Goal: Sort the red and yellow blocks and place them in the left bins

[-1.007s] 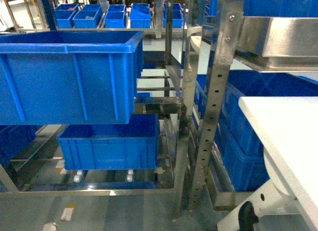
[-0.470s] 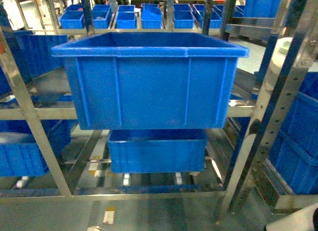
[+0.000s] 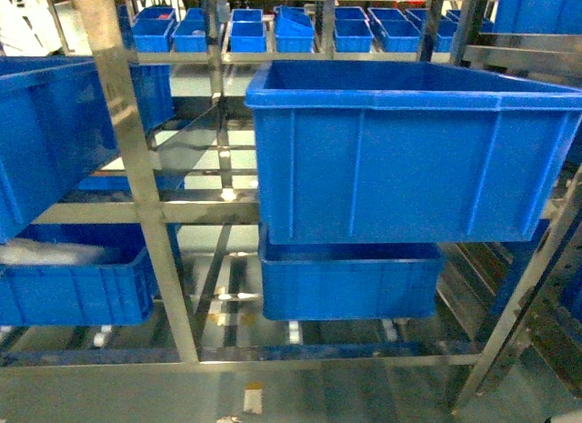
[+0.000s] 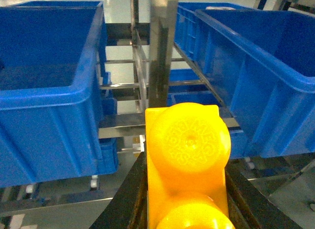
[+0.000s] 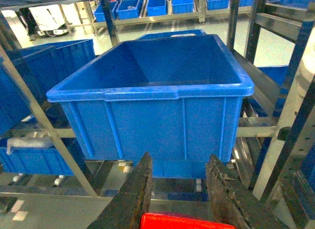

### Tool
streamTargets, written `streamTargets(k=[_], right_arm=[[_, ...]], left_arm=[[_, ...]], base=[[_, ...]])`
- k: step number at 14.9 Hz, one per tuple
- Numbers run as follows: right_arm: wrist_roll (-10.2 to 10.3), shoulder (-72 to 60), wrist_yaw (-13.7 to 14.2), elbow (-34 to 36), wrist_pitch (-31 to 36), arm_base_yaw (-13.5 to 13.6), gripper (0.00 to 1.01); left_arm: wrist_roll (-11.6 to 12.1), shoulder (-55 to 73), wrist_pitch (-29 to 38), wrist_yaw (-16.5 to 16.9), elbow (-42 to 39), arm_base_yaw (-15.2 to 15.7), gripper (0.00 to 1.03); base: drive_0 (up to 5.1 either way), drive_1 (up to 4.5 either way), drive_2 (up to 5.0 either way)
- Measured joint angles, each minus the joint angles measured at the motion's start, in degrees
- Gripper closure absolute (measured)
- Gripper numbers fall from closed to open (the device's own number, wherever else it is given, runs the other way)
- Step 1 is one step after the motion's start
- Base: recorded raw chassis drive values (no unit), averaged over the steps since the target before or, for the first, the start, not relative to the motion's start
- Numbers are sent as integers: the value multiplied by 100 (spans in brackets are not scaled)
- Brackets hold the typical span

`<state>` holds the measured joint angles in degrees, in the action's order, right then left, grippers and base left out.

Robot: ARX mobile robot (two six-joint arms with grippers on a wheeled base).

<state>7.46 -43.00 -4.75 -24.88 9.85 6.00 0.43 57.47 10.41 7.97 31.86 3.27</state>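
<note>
Blue plastic bins fill the steel rack point(image 3: 136, 168): a big one point(image 3: 400, 159) ahead on the upper shelf, another point(image 3: 45, 141) to its left, both open-topped. My left gripper point(image 4: 184, 189) is clamped on a yellow block point(image 4: 187, 155), studded, hard and glossy; it looks light and rigid, so flat-sided pinching suits it, though the smooth faces may slip. My right gripper point(image 5: 179, 189) shows a red block point(image 5: 182, 221) low between the fingers; whether they squeeze it I cannot tell.
</note>
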Motion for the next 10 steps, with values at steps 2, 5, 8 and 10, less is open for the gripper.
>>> streamTargets(k=[2, 5, 8, 10], right_arm=[[2, 0, 0, 0, 7, 0, 74], [2, -2, 0, 0, 0, 0, 74], [2, -2, -31, -2, -15, 31, 74], [0, 31, -20, -2, 7, 31, 74]], left_arm=[[0, 0, 0, 0, -4, 0, 75], [0, 0, -2, 2, -7, -2, 75], [-2, 0, 2, -20, -7, 35, 75], [-2, -20, -9, 2, -17, 0, 75]], base=[[-499, 246, 246], [-494, 249, 249], [0, 0, 0], [10, 437, -418]])
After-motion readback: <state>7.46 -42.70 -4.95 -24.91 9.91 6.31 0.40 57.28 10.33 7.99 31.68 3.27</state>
